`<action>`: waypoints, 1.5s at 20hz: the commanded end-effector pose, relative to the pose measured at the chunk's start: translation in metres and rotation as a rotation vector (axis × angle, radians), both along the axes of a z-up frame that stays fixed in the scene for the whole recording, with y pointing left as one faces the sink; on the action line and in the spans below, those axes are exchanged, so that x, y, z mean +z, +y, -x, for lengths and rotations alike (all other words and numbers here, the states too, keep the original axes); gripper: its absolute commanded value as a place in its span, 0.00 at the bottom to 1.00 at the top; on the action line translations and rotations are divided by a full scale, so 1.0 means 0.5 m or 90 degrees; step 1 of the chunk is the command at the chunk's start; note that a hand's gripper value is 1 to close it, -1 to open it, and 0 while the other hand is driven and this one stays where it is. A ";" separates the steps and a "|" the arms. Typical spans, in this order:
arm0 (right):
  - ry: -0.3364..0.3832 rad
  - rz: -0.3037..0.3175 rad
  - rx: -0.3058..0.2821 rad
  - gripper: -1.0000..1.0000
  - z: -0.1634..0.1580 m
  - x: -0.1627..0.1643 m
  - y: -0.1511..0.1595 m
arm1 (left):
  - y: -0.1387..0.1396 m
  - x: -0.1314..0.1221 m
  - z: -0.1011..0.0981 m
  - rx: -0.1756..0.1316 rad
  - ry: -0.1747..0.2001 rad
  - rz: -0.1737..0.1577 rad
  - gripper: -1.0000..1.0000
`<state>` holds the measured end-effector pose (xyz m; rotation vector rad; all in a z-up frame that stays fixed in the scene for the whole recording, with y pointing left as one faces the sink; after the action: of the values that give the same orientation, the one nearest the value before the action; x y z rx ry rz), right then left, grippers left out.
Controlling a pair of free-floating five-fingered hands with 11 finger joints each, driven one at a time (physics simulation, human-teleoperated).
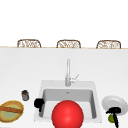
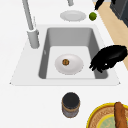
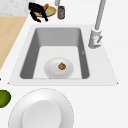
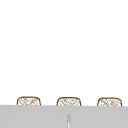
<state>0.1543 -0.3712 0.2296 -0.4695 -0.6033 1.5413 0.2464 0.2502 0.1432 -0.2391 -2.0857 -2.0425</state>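
The left hand (image 1: 38,102) hovers at the sink's (image 1: 50,83) left edge, over the rim by the front corner. In the left side view this hand (image 2: 110,57) hangs with loosely bent fingers drooping toward the basin and nothing between them: a slack, half-wide hand that holds nothing and touches nothing I can make out. Seen from the front, a dark jar (image 1: 25,95) stands on the counter at its 10 o'clock. A yellow basket (image 1: 11,111) with a brown loaf across it lies at its 8 o'clock. The right side view shows the same hand (image 3: 37,11) just before the basket (image 3: 50,10).

On the basin floor, at the hand's 9 o'clock in the left side view, sits a small white dish (image 2: 68,63) with a brown morsel (image 2: 65,61) at its middle. From the front a big red ball (image 1: 67,115) covers that part of the basin, with the faucet (image 1: 68,72) at its 12 o'clock.

The right hand (image 1: 115,110) hangs over the right counter; I cannot tell whether it is wide or closed. A white plate (image 1: 110,101) lies at its 12 o'clock and a lime (image 1: 110,119) at its 7 o'clock, on the counter beside the plate (image 2: 72,15).

As things lie, I judge the work barely started. The lime (image 2: 92,16) looks ungrasped, and the dish lies unlifted in the sink.
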 end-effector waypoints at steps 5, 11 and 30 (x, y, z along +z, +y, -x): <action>-0.047 0.001 0.001 0.00 -0.036 -0.055 -0.004 | 0.000 0.000 0.000 0.000 0.000 0.000 0.50; -0.105 -0.008 0.024 0.00 -0.038 -0.087 -0.027 | 0.000 0.000 0.000 0.000 0.000 0.000 0.50; -0.075 -0.012 0.013 0.00 -0.107 -0.216 -0.069 | 0.000 0.000 0.000 0.000 0.000 0.000 0.50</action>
<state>0.2071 -0.3974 0.1355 -0.5475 -0.7102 1.5172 0.2464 0.2502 0.1432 -0.2391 -2.0857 -2.0425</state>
